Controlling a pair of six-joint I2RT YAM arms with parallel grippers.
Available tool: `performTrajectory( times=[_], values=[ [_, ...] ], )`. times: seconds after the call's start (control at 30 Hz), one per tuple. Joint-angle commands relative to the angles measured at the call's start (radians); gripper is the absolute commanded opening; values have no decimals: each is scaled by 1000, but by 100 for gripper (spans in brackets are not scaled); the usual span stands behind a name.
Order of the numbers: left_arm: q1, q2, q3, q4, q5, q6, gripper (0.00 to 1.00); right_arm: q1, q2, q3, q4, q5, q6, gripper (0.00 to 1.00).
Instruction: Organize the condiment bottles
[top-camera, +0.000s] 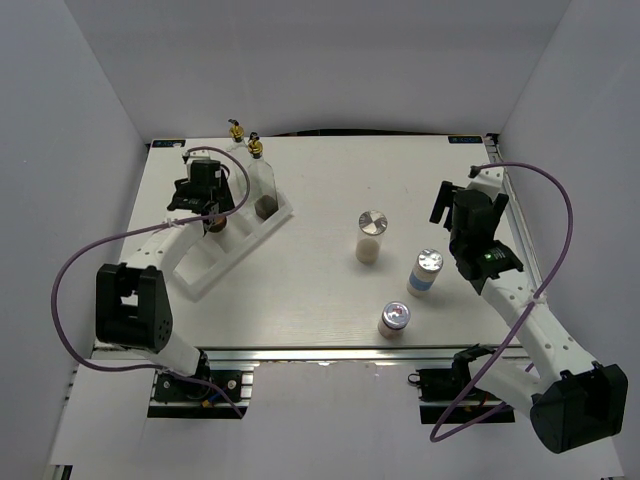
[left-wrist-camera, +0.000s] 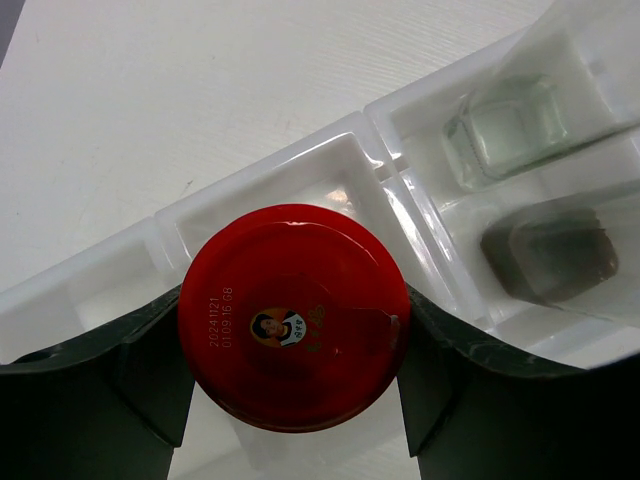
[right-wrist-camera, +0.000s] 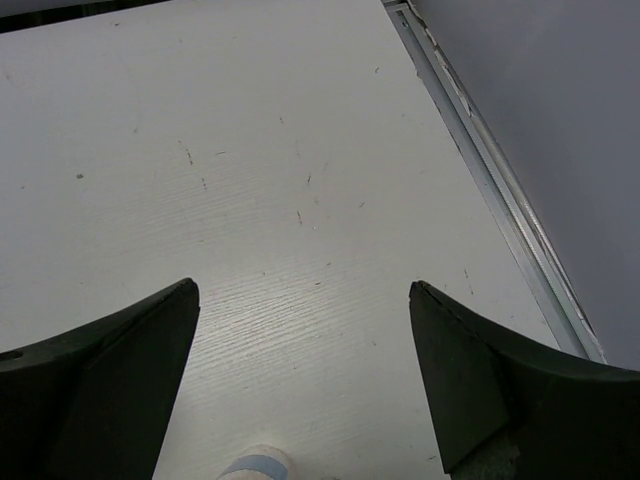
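My left gripper (left-wrist-camera: 292, 300) is shut on the red-capped jar (left-wrist-camera: 290, 315), its fingers pressed to both sides of the lid. The jar sits over a compartment of the white rack (left-wrist-camera: 300, 165). From above, the gripper (top-camera: 205, 205) covers most of the jar. Two tall clear glass bottles with gold tops (top-camera: 236, 130) (top-camera: 254, 145) stand in the rack's far compartments; their bases (left-wrist-camera: 505, 125) (left-wrist-camera: 555, 255) show in the left wrist view. Three silver-lidded shakers (top-camera: 372, 237) (top-camera: 427, 270) (top-camera: 394, 320) stand on the table. My right gripper (top-camera: 442, 205) hangs open near the right edge, holding nothing.
The rack (top-camera: 215, 265) lies diagonally at the table's left, with empty compartments toward the near end. In the right wrist view, the blue-banded shaker (right-wrist-camera: 255, 468) peeks in below my open right gripper (right-wrist-camera: 302, 290). A metal rail (right-wrist-camera: 500, 190) runs along the table's right edge.
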Motion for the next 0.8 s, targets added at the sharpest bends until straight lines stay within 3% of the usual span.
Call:
performTrajectory(
  times=[0.0,0.1,0.13,0.23,0.27,0.37,0.6,0.77],
  values=[
    [17,12,90,112,-29,9,3,-3,5,25,1,13,13,89],
    [24,53,118,107,-20,8,7,-3,8,22,0,-7,3,89],
    [26,75,124,106,-19,6,18,-5,9,25,-6,-9,2,89],
    [29,95,135,101,-22,-5,28,-5,15,29,-28,-13,8,89],
    [29,95,130,104,-23,-6,42,-5,15,29,-32,-12,8,89],
    [32,93,124,113,-57,-11,47,-3,11,31,-51,-12,10,89],
    [32,81,146,61,-63,-40,98,-3,-21,22,-74,-24,19,89],
    [32,55,179,-11,-80,-68,98,-3,-50,23,-81,-67,16,89]
  ],
)
